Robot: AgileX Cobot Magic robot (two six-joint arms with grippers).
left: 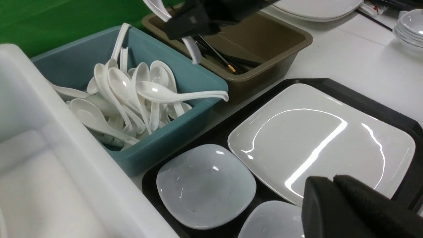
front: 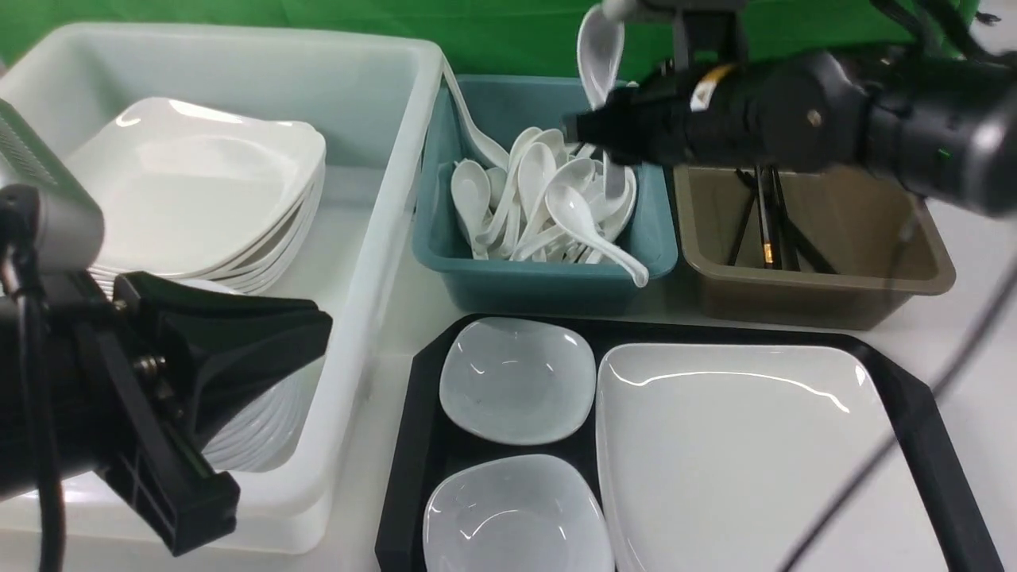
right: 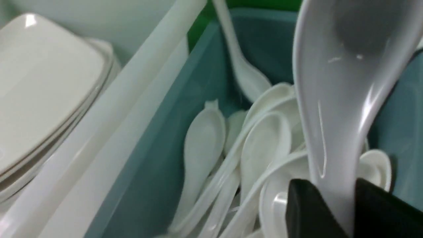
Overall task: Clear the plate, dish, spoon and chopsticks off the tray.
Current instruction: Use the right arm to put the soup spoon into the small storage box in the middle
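My right pincer (right: 335, 201) is pinching the spoon (front: 600, 52) by its handle. It holds it upright above the bin (front: 548, 290), over the bin's far right part, bowl up and handle end pointing down at the heap of spoons (front: 540, 202).

The slip is my first worry. The handle is narrow, curved and glossy, so it could pivot or slide between my pads before I mean to let go. Height is the second: dropped from here, the spoon could bounce off that slick heap and hop over the bin's right wall into the tub (front: 810, 294) just beside it, where the chopsticks (front: 767, 222) lie. One spoon (front: 616, 262) already hangs over the bin's near rim (a knock could tip it out toward the tray (front: 405, 445) in front of the bin). I judge a lower release safer.

The spoon itself is shiny white, faintly see-through at the edges, with a deep oval hollow facing my wrist camera and bright streaks down its neck.

My left pincer (left: 333, 185) looks pressed together and empty, over the big white tub on the left, near the stacked plates.
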